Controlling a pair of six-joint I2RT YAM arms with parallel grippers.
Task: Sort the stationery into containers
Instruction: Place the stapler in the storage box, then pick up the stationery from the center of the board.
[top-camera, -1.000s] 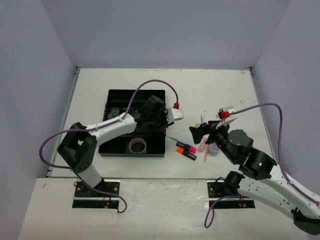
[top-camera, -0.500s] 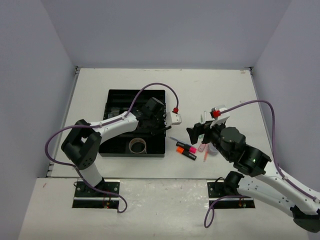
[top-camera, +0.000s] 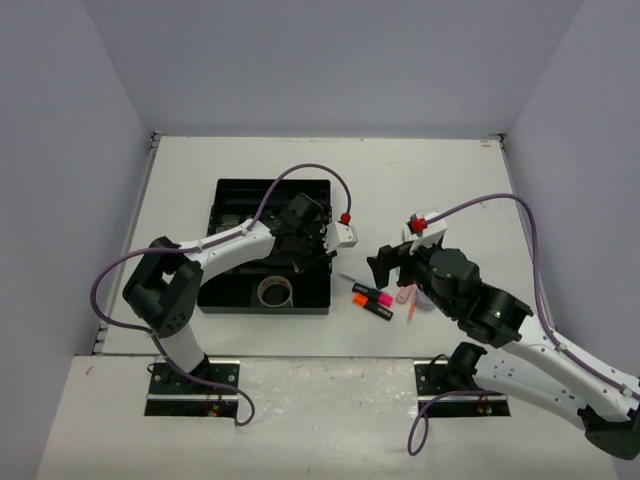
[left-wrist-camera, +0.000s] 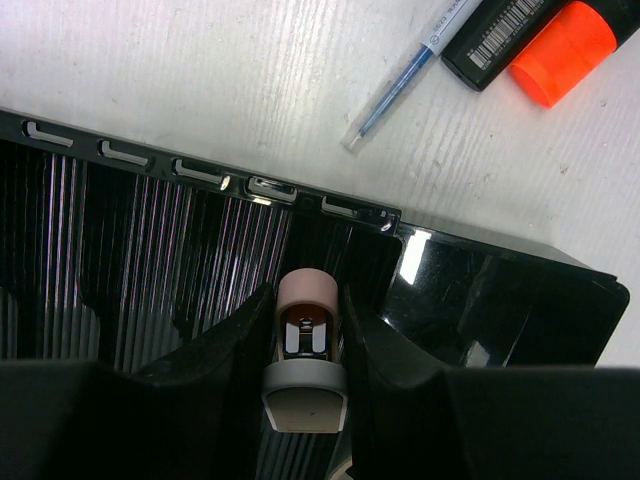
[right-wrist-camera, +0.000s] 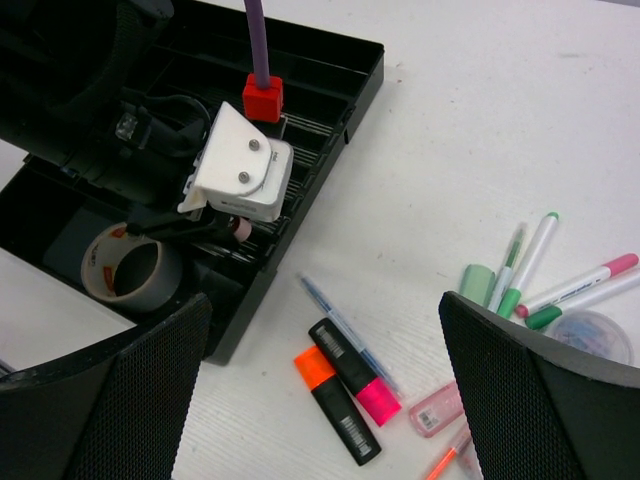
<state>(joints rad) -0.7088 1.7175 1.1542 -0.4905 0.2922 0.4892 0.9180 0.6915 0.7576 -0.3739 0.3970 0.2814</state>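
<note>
Left wrist view | left gripper (left-wrist-camera: 306, 335) pinches small pink-tipped grey cylinder (left-wrist-camera: 305, 298), now drawn further in over black plastic organiser tray (left-wrist-camera: 150, 265) slots: release seems near | right gripper (right-wrist-camera: 320, 395), jaws wide and empty, has swung toward orange highlighter (right-wrist-camera: 335, 412) on white table (right-wrist-camera: 450, 150): likely next pick

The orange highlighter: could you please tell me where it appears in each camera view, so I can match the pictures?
Top external: the orange highlighter lies on the table, just right of the black organiser tray's near right corner.
Left wrist: only its orange cap, at the top right edge.
Right wrist: bottom centre, beside the pink highlighter.
Shared landmark: that tray corner.
</note>
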